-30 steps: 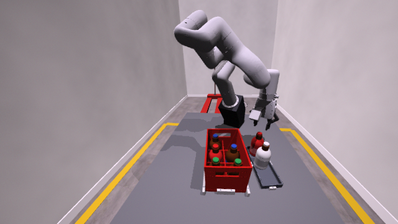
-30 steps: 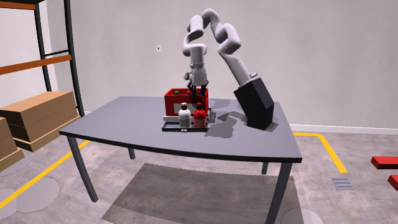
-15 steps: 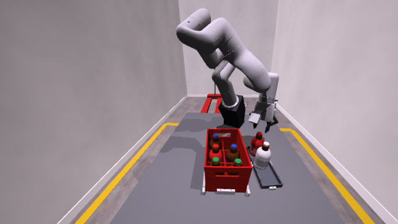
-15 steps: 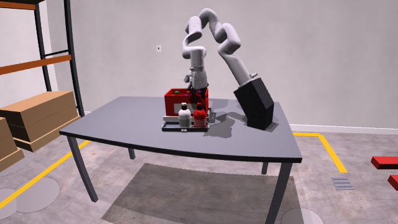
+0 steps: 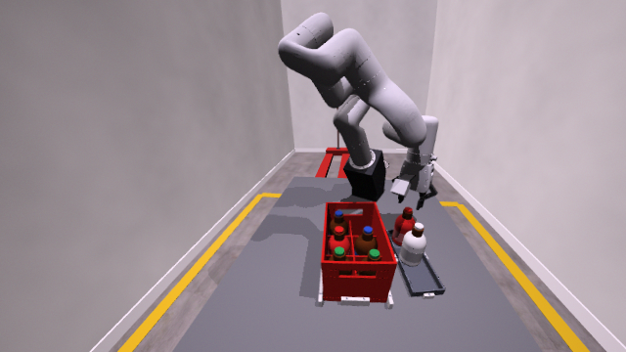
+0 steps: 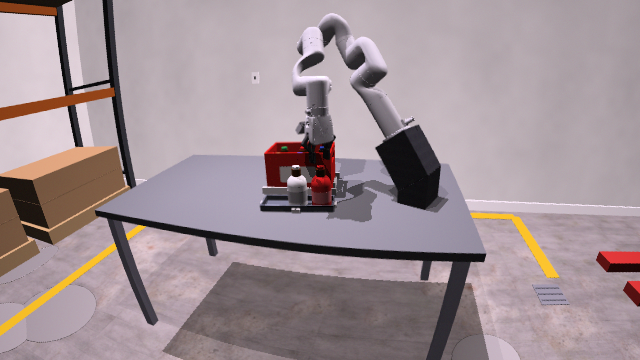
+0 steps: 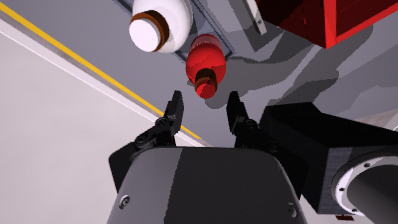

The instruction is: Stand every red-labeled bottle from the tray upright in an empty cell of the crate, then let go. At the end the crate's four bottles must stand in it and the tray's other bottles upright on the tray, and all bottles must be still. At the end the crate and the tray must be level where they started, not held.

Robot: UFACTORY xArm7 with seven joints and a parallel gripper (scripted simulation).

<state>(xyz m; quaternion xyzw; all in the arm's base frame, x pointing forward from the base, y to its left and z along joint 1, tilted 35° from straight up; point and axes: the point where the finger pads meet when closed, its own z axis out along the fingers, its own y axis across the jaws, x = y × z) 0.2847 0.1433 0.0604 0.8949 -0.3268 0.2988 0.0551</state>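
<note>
One red crate (image 5: 359,263) (image 6: 274,169) (image 7: 330,25), one tray (image 5: 427,291) (image 6: 272,207) (image 7: 231,52), two bottles on the tray, five bottles in the crate, one table (image 5: 264,313) (image 6: 200,200)

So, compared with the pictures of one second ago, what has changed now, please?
The hand has come slightly lower and has turned. Its fingers are open, with nothing taken or let go. The red bottle and white bottle stayed upright on the tray; the crate also stayed.
</note>
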